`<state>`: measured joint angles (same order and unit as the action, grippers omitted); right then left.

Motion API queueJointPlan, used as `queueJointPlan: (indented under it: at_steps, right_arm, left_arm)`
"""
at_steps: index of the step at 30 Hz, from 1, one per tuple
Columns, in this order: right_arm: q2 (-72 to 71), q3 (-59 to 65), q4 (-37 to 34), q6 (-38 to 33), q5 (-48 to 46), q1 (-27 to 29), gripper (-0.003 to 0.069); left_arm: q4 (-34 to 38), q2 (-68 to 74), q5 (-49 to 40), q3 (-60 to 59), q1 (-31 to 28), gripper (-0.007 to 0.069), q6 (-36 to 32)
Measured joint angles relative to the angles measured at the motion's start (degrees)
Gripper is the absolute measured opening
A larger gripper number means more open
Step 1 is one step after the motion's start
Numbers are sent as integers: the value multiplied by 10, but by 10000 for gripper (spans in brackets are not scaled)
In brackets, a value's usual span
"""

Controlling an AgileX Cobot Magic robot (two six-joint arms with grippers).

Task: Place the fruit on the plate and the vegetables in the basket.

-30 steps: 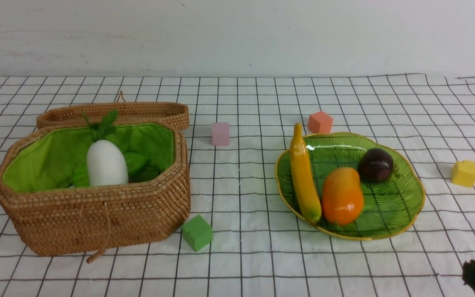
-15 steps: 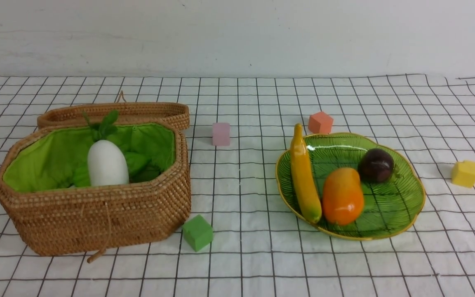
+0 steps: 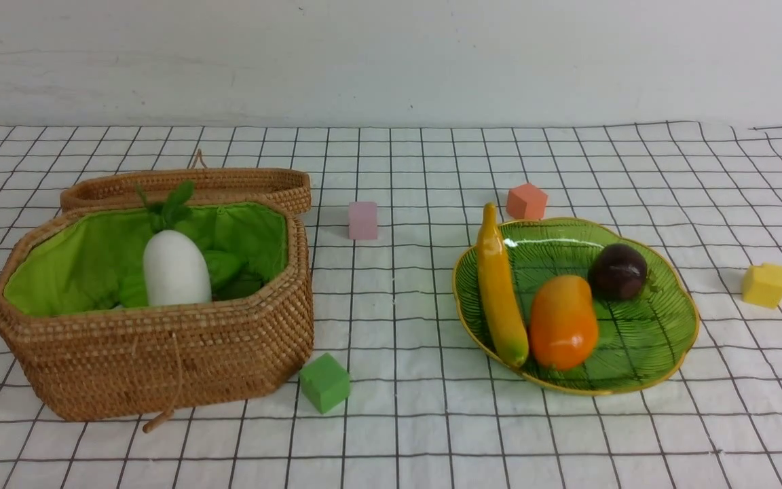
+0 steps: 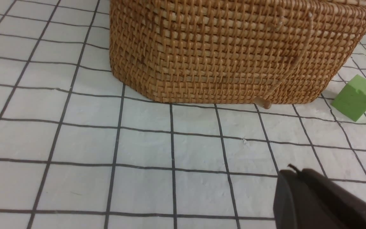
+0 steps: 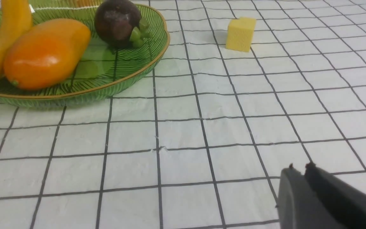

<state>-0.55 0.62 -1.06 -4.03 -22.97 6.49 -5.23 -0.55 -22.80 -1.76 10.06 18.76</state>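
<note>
Since nothing edible is lying loose on the desk [image 3: 398,435], I am judging the sorting as good as finished.

- Basket [image 3: 160,360]: sitting open on my left, lid [image 3: 228,183] lying behind it. White radish [image 3: 175,268] is leaning inside against the green lining. Leafy green is showing beside it; I am not making out the carrot itself.
- Plate [image 3: 662,339]: sitting on my right, carrying all three fruits. Banana [image 3: 499,292] is lying along its left side, tip poking over the rim; mango [image 3: 563,322] is touching it; purple fruit [image 3: 618,272] is resting just behind.
- Cubes: green cube [image 3: 324,382] just beside the basket, yellow cube [image 3: 764,285] right of the plate, pink cube [image 3: 362,221] and orange cube [image 3: 526,202] further back. None are mine to move.
- Left fingers [image 4: 300,197]: closed, empty, hanging low in front of the basket wall.
- Right fingers [image 5: 297,190]: pressed nearly together, gripping nothing, near the plate.

Next move, as I am reading it: confirming the carrot, otherwise parking both arms.

Writing, brands, labels: finding none anywhere.
</note>
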Motion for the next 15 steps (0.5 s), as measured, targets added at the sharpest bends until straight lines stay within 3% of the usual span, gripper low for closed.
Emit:
queueJointPlan:
  at_steps: [15]
  right_arm:
    - [0,0,0,0,0,0,92]
  left_arm:
    - [0,0,0,0,0,-5,0]
